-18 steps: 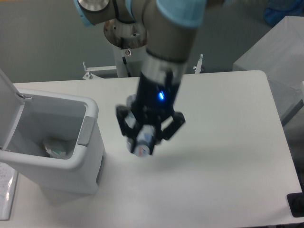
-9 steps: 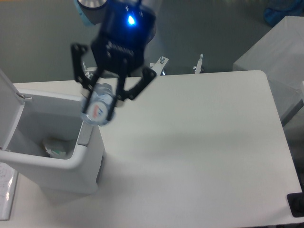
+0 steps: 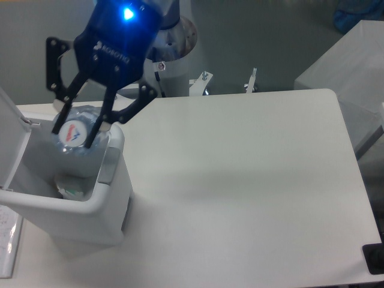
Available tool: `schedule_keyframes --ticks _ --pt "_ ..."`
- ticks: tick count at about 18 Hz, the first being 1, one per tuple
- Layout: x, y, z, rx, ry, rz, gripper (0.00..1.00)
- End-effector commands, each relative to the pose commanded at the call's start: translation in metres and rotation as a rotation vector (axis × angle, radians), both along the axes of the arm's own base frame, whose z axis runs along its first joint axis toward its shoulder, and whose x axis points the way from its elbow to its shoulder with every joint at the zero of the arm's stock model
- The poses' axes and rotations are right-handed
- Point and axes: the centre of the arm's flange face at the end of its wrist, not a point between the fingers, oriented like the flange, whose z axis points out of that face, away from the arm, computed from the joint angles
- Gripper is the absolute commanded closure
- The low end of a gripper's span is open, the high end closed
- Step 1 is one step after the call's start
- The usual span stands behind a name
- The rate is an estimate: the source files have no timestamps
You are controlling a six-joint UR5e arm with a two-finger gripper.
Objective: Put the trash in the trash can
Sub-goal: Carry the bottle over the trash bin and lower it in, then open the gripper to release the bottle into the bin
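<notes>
My gripper (image 3: 77,133) hangs over the open trash can (image 3: 114,198) at the left, shut on the flattened clear bluish bottle (image 3: 81,144), whose white cap faces the camera. The bottle's lower end is still above the can's opening, close to its right wall. At the bottom of the can lies the small crumpled wrapper (image 3: 71,189) with a green bit. The white lid (image 3: 11,135) stands up at the can's left side, and the grey strip (image 3: 108,164) runs along the right rim.
The white table (image 3: 240,180) stretches to the right of the can. The robot's base (image 3: 174,54) and two metal clamps stand at the table's back edge. A grey box (image 3: 342,66) sits off the back right corner.
The gripper carried the bottle up and leftward from the middle of the table to above the can's opening. It kept its hold throughout.
</notes>
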Motion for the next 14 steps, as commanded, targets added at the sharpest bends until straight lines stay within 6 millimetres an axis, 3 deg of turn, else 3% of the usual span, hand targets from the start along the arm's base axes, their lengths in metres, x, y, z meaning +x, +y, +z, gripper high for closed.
schedule_keyframes --ticks 2,5,6,9,12,14 --pt "0.015 0.02 -0.014 -0.003 0.005 -0.035 0.95" --pt "0.03 0.042 -0.031 0.002 0.016 -0.075 0.75" --pt "0.03 0.044 -0.034 0.004 0.024 -0.083 0.62" --pt "0.029 0.048 -0.044 -0.003 0.033 -0.097 0.08" --pt "0.029 0.047 -0.05 -0.009 0.046 -0.111 0.0" --pt "0.031 0.044 -0.053 -0.014 0.046 -0.112 0.0"
